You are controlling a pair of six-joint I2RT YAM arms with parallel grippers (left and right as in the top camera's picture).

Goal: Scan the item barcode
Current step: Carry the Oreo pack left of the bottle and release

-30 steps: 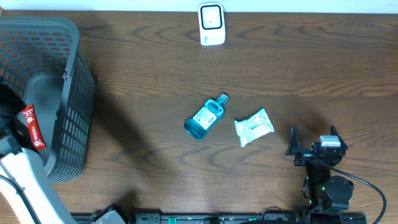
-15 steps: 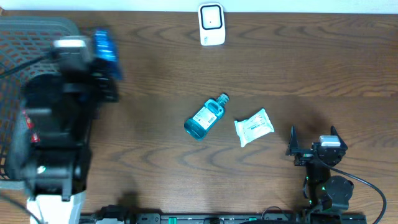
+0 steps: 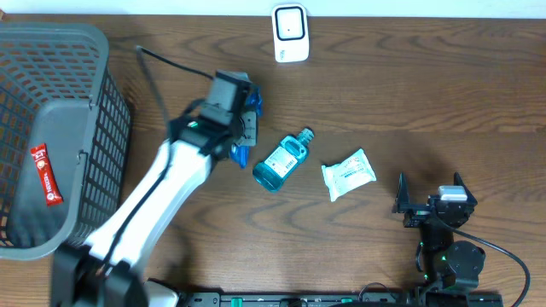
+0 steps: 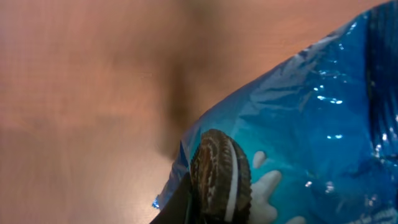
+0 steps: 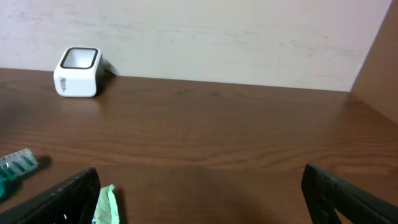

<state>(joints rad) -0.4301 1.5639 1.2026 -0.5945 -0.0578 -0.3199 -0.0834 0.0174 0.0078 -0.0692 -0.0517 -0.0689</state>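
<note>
Black right gripper [image 3: 429,182] nearest the base edge: jaws spread fully, nothing between them, parked well apart from the goods. Further in, mid-table: white wipes pack [image 3: 348,173] lying flat; teal mouthwash bottle [image 3: 280,162] on its side just beside it, cap toward the far edge; neither touched. Off to the left: grey mesh basket [image 3: 107,145], one red snack bar [image 3: 44,175] inside. Just beyond the bottle: left gripper [image 3: 245,128], clamped tight on blue cookie packet [image 4: 323,112], seemingly held above the tabletop, between basket and scanner. At the far edge, centre: white barcode scanner [image 3: 290,34], unobstructed. Step in hand, by judgement: carriage of the packet to mid-table beside the bottle, release not yet made. Next move, by judgement: opening of the left jaws to leave the packet on the table just left of the bottle. Barcode side not identifiable, only the printed cookie face showing in the wrist view.
</note>
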